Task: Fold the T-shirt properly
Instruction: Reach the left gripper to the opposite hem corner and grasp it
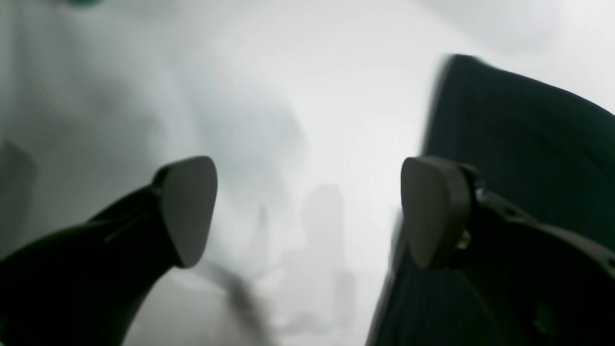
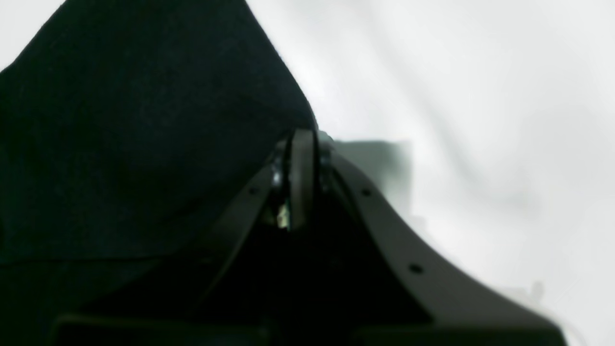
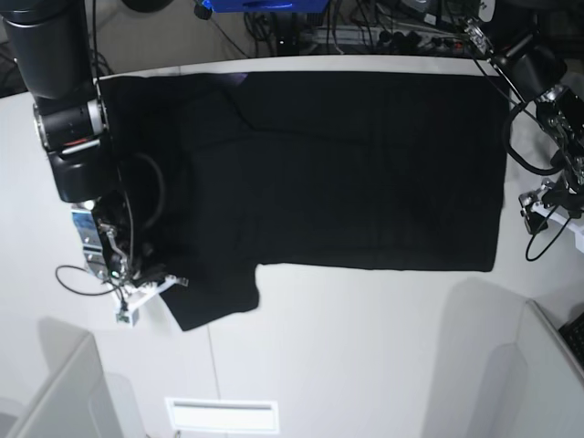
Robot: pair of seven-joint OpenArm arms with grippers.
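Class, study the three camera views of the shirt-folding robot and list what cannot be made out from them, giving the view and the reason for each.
- T-shirt print: base view shows only plain black cloth, so any printed side is hidden.
- Right hand: right wrist view, shut at the cloth edge; blur hides whether fabric is pinched.
- Left hand: base view, too small and wire-cluttered to read.
- Table: left wrist view, blurred to white haze.

Right gripper (image 2: 301, 158) sitting with jaws pressed together, black T-shirt (image 2: 134, 129) lying at its left, white table (image 2: 480, 96) showing right
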